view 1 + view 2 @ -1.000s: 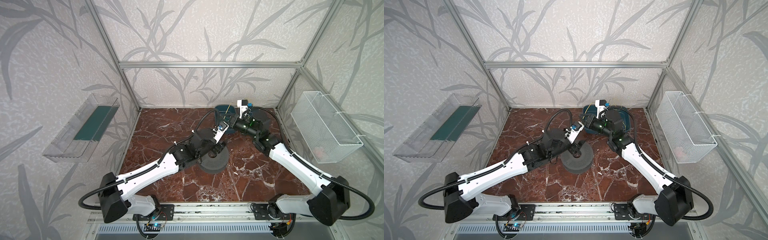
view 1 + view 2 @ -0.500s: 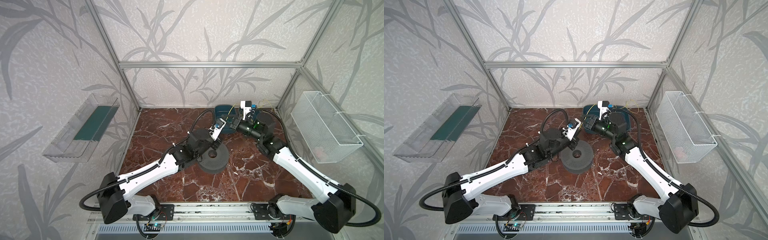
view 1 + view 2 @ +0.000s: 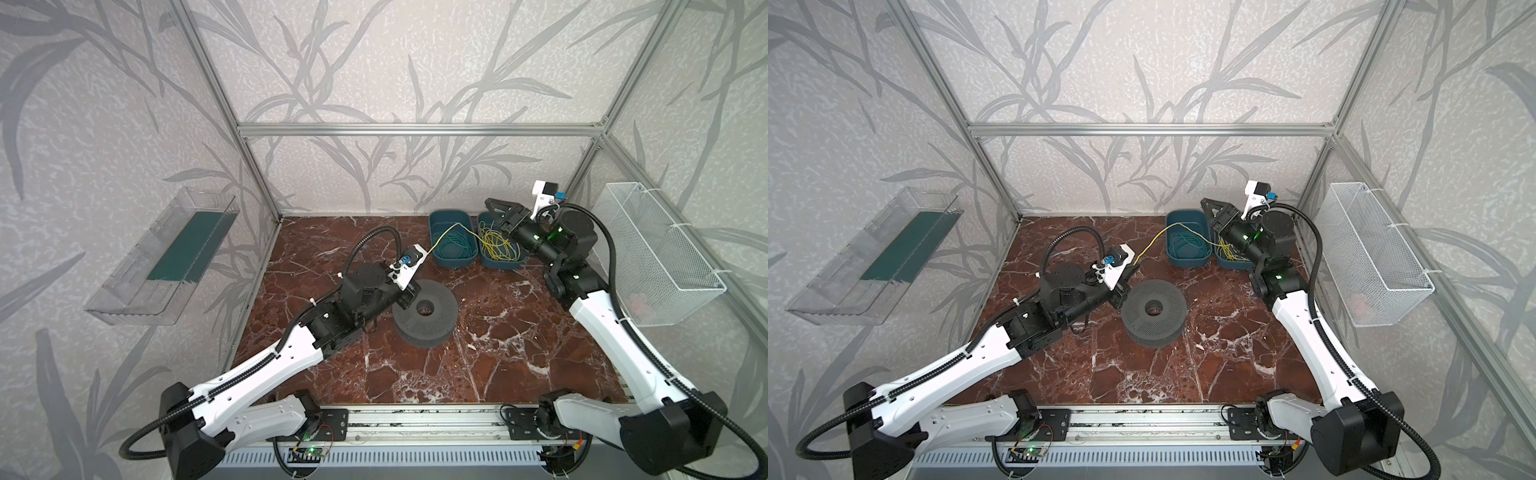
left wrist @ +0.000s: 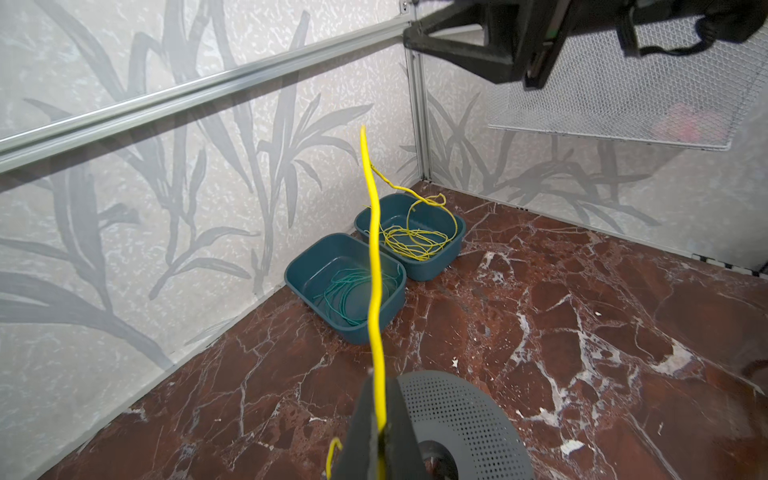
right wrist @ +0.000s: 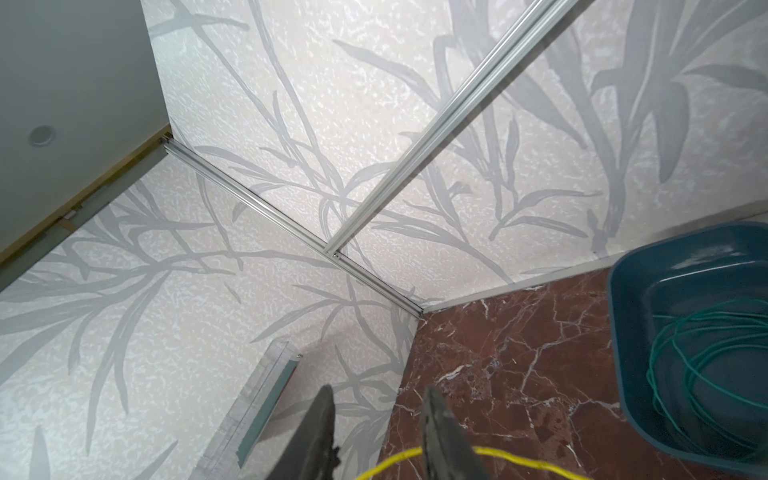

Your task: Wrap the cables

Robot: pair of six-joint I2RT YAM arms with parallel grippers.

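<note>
In both top views a teal plastic tub [image 3: 453, 262] holding a coiled green cord [image 3: 455, 248] sits beside a matching tub [image 3: 500, 266] holding the tangled, thread-thin yellow cables [image 3: 498, 248]; one strand stretches out toward the perforated grey spool [image 3: 442, 318]. The left wrist view shows the left gripper [image 4: 376, 415] pinched tight on that strand. The right wrist view shows the right gripper [image 5: 378, 395] with jaws parted, a yellow strand passing close, unclamped.

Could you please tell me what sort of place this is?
Likely an enclosed robot work cell: an aluminium frame with wallpapered panels surrounds a marble-patterned tabletop, with a left arm and right arm on a front rail.
</note>
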